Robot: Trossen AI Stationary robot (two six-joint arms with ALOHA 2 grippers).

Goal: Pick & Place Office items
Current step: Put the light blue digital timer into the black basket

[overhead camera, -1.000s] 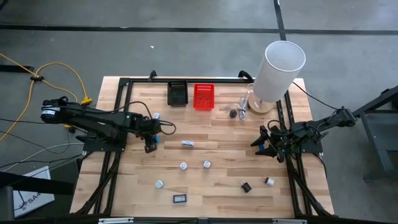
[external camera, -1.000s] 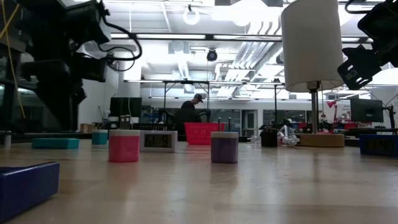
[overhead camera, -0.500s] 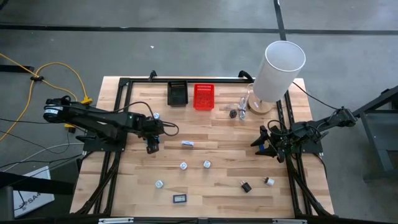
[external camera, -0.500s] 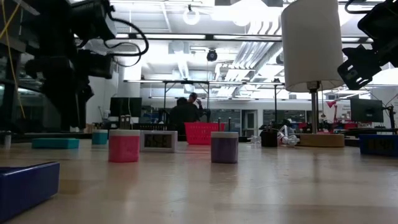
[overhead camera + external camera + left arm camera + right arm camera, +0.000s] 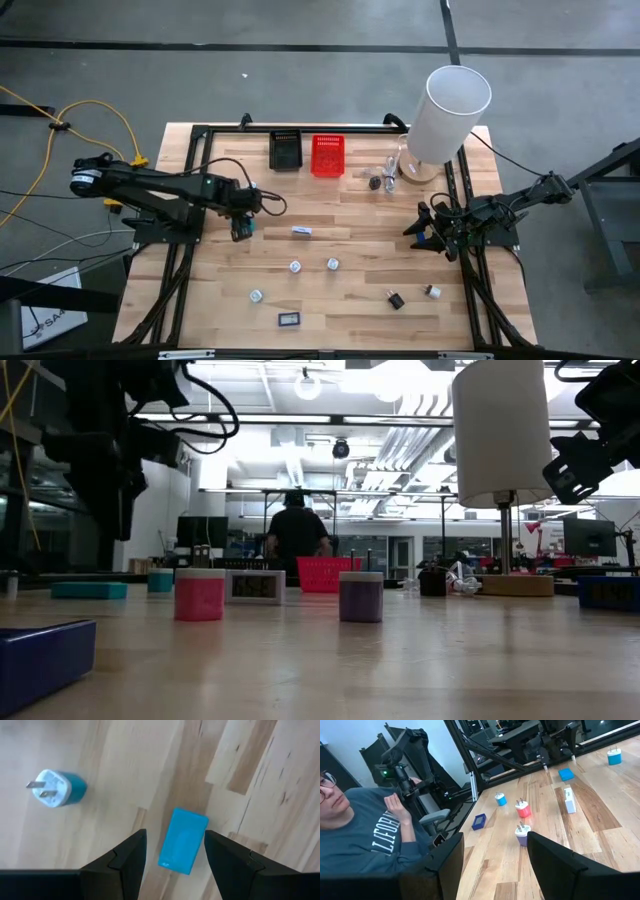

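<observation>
Left claw [image 5: 172, 852], fingers spread and empty, now shifted to poise above teal piece [image 5: 183, 840], left of centre on worktop [image 5: 350, 215] in high view; grasp judged imminent. Right claw [image 5: 492, 855] parked released at right edge, unchanged. Other items scattered mid-worktop.

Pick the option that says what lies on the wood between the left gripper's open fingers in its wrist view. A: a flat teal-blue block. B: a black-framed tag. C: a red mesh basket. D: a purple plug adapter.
A: in the left wrist view the left gripper hangs open above the table, and a flat teal-blue block lies between its two dark fingers, with a blue-and-white plug adapter off to one side.
</observation>
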